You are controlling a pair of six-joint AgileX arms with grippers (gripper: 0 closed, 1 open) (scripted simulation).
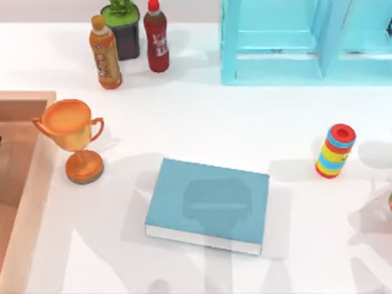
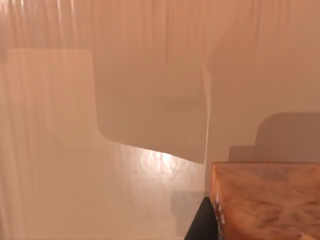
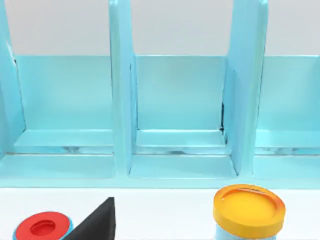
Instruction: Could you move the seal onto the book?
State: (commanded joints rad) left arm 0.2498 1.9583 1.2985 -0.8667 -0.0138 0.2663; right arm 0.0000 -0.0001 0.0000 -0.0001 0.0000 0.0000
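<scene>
The book is laid flat on the white table, a little below the middle of the top view, with its teal cover up and its white page edges turned to the near side. Nothing is set on its cover; only a soft shadow is cast there.

A tan-orange block with a marbled face, taken to be the seal, is seen close up in the left wrist view, just beside a black part of the left gripper and in front of a pale peach surface. Where it stands on the table cannot be told.

A wooden tray is placed at the table's left edge, with a gold trophy just beside it. An orange bottle, a red bottle and a potted plant are grouped at the far left, and a light-blue shelf is set at the far right. A striped toy is stood well to the right of the book.

In the right wrist view the shelf is faced, and a black part of the right gripper is seen between the toy's red top and a yellow-lidded jar. Whether either gripper is open or closed cannot be told
</scene>
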